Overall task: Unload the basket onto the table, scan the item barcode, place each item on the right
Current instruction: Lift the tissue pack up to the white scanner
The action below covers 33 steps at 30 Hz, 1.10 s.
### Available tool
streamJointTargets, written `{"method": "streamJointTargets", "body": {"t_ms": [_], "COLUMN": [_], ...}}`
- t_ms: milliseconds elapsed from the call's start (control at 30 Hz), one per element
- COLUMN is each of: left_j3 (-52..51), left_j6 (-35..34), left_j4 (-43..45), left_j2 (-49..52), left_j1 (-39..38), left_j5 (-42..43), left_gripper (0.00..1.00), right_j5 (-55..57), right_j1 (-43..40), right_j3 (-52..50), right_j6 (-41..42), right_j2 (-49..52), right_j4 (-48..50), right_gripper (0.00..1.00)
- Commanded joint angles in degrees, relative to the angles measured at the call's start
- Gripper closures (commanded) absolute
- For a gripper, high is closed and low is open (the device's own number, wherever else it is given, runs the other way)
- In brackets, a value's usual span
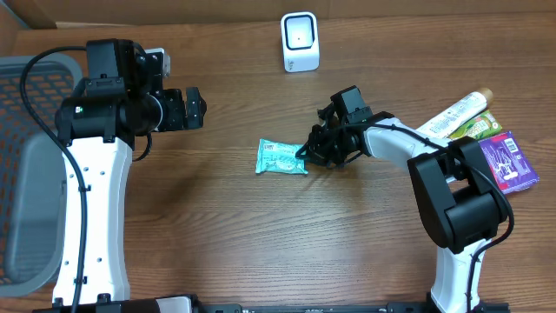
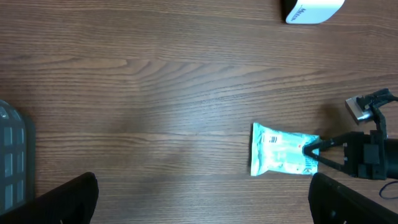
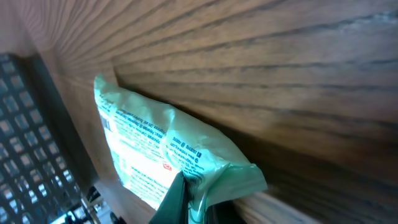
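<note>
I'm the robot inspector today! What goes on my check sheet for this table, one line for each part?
Surface: wooden table, bare brown wood, no spills seen.
Job's things: teal snack packet lying flat mid-table; white scanner standing at the far edge.
Clutter: cream tube, green packet and purple box together at the right.
Grippers: left gripper open and empty; right gripper shut on the teal snack packet's end.
Cables: black cable looping beside the left arm, away from the packet.
Surroundings: grey mesh basket at the left edge.
</note>
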Motion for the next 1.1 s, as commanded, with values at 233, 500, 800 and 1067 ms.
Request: {"method": "streamJointTargets", "body": {"t_ms": [233,500,800,1067], "left_j3": [1.0,1.0,1.0,1.0], "left_j6": [1.3,1.3,1.3,1.3], "left_j4": [0.0,0.0,0.0,0.0], "left_j2": [0.2,0.2,0.2,0.2], "left_j1": [-0.4,-0.4,-0.4,-0.4], "left_j5": [0.5,0.5,0.5,0.5], "left_gripper": [0.0,0.0,0.01,0.01], "right_j5": [-5.2,8.9,26.5,67.8], "right_j1": [-7.1,-8.5,-4.9,9.4], "right_j3": [2.5,11.0,27.2,27.4], "right_j6": [-14.5,-18.7,-23.2,-30.3], "right_j2": [-24.3,-34.1,-34.3,-28.7], "right_j4": [-7.1,-21.4,-32.8,-27.1], "right_gripper": [0.96,0.97,0.96,0.96]}}
